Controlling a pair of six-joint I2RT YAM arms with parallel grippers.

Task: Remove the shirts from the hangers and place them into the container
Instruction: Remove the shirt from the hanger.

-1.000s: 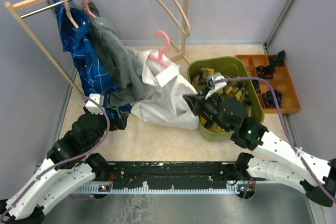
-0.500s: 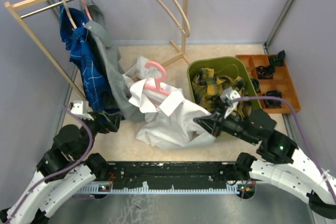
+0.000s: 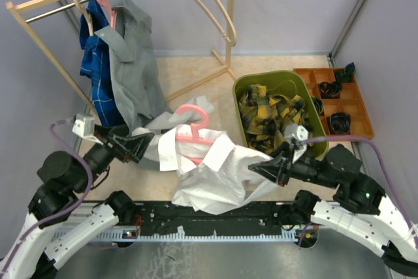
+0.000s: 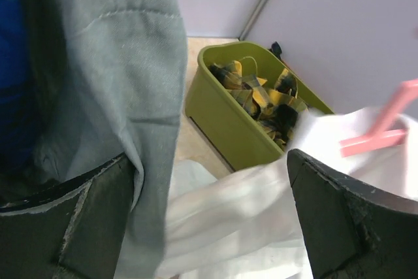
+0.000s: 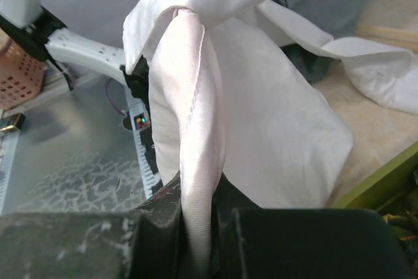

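Two fingers of my right gripper are clamped on a bunched fold of the white shirt; in the right wrist view the cloth runs straight down between the jaws. The shirt is held up in the air well above the table, left of the near left corner of the container, with the pink hanger on top of it, apparently caught in the collar. My left gripper hangs wide open with nothing in it, close to the shirt's far sleeve and the hem of the grey shirt. I judge the step to be freeing the white shirt from its hanger. Next I would close the left jaws on the pink hanger and draw the two apart, then lift the shirt over the rim onto the plaid shirt already inside. The grey one and the blue shirt hang on the rack.
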